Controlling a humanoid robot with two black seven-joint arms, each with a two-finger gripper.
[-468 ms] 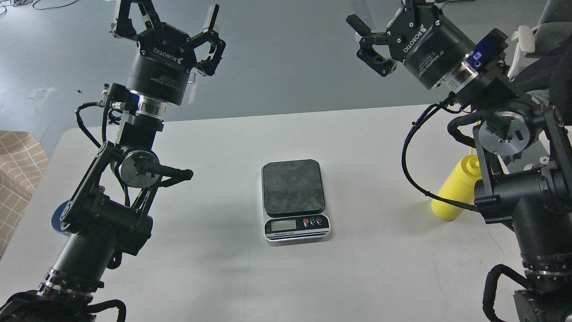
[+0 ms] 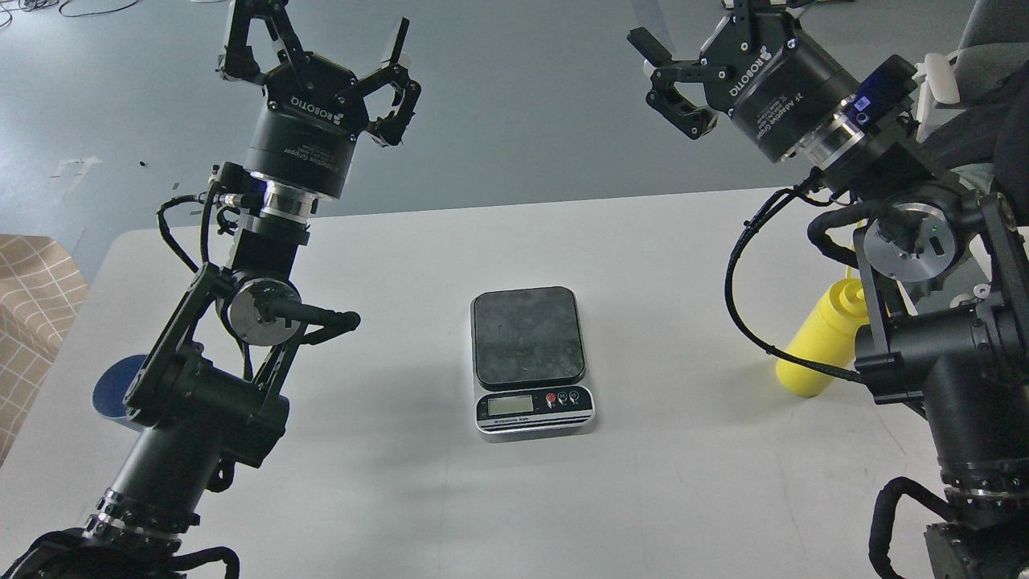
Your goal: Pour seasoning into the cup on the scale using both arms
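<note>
Table [image 2: 418, 498]: white top filling most of the head view, carrying everything below; grey floor lying beyond its far edge.

Left arm [image 2: 201, 402]: black, jointed, rising from the lower left corner and leaning up over the table's left part, a cable looping off its side.

Right arm [image 2: 940, 354]: black, coming in from the right edge, bulky joints sitting over the table's right side, a black cable hanging in a loop toward the bottle.

Left gripper [image 2: 313, 48]: pointing up at the top of the view, well above the table — fingers spreading wide, nothing between them.

Right gripper [image 2: 699, 56]: pointing up and leftward at the top right; one finger showing clearly, the other running off the top edge, so I cannot tell how the claw is standing. Nothing is showing in it.

Scale [image 2: 530, 362]: sitting at the table's middle, between the two arms, dark platform bare, silver front with display and red button facing the camera.

Seasoning [image 2: 820, 346]: yellow bottle standing on the table's right side, tilting in the view, partly hiding behind the right arm, well apart from the scale.

Cup [image 2: 112, 394]: blue, mostly showing at the table's left, its right side hiding behind the left arm — well apart from the scale.
</note>
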